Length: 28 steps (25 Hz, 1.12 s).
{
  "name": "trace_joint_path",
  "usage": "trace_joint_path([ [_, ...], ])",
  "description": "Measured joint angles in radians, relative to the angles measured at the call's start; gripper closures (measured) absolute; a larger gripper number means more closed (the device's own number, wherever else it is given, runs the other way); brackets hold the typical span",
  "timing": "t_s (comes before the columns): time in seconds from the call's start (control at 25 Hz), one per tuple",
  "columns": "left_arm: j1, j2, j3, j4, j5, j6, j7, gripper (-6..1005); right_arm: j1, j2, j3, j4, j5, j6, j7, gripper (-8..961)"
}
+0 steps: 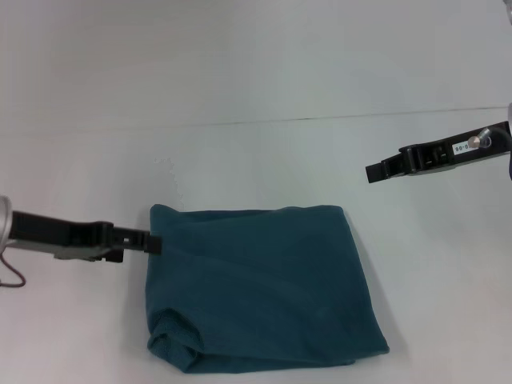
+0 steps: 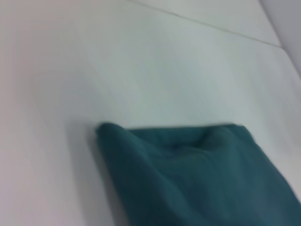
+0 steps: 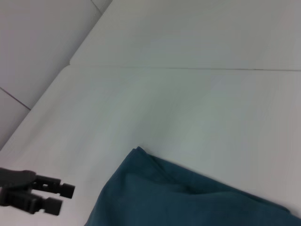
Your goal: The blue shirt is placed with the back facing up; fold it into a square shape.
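Already folded into a rough square, the soft, limp blue shirt (image 1: 260, 284) lies at six o'clock on the white worktop (image 1: 256, 104), best pinched at corners, left gripper (image 1: 152, 242) parted at its nine-o'clock edge, right gripper (image 1: 372, 171) lifted at two o'clock, grip unclear.

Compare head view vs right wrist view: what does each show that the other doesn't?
Head view only: the whole folded blue shirt, a rough square with a bunched near-left corner; the right gripper raised clear of the shirt on its far right; the left gripper's arm reaching in from the left.
Right wrist view only: the left gripper with a gap visible between its fingers, beside the shirt.
Both: the shirt on the white table, its plain side up, and the left gripper at the shirt's left edge.
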Motion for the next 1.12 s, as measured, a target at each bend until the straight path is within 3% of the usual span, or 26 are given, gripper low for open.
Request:
trace_joint_path([
  [0.12,-0.061,0.013,0.021,-0.085,0.042,-0.087,-0.036,200,0.003,0.001,0.0,0.0,0.0,-0.001,0.0,953],
  [0.32,-0.113,0.005,0.063,-0.141,0.097,-0.149,-0.067,89,0.0,0.006,0.0,-0.016,0.0,-0.004,0.0,954],
  [0.52,-0.124,-0.005,0.125,-0.151,0.114,-0.165,-0.099,96,-0.004,0.007,0.0,-0.023,0.0,-0.009,0.0,954],
  [1.12,-0.142,-0.038,0.14,-0.18,0.112,-0.176,-0.076,116,-0.007,0.011,0.003,-0.033,0.0,-0.007,-0.004,955],
])
